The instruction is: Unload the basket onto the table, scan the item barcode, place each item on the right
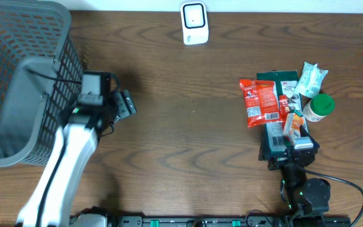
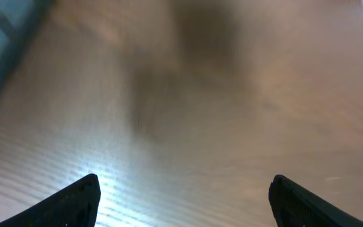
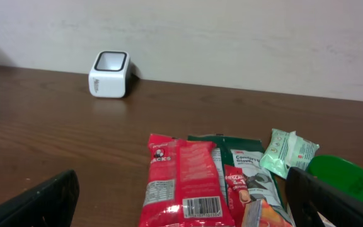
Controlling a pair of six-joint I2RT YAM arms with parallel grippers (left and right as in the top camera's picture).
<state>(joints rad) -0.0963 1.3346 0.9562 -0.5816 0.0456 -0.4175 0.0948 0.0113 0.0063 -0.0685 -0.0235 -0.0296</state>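
Several packaged items lie in a pile at the right of the table. A red snack bag (image 1: 259,102) lies flat with its barcode (image 3: 201,207) facing up. Beside it are a green gloves pack (image 1: 278,81), a small orange packet (image 1: 293,123), a pale green wipes pack (image 1: 311,79) and a green-lidded bottle (image 1: 319,107). The white scanner (image 1: 194,23) stands at the far edge, and the right wrist view shows this scanner (image 3: 109,74) against the wall. My right gripper (image 3: 184,200) is open at the pile's near end, holding nothing. My left gripper (image 2: 184,202) is open over bare wood beside the basket.
A large grey mesh basket (image 1: 17,82) fills the far left corner, with the left arm (image 1: 74,145) next to it. Brown wooden tabletop (image 1: 188,126) lies between the basket and the pile.
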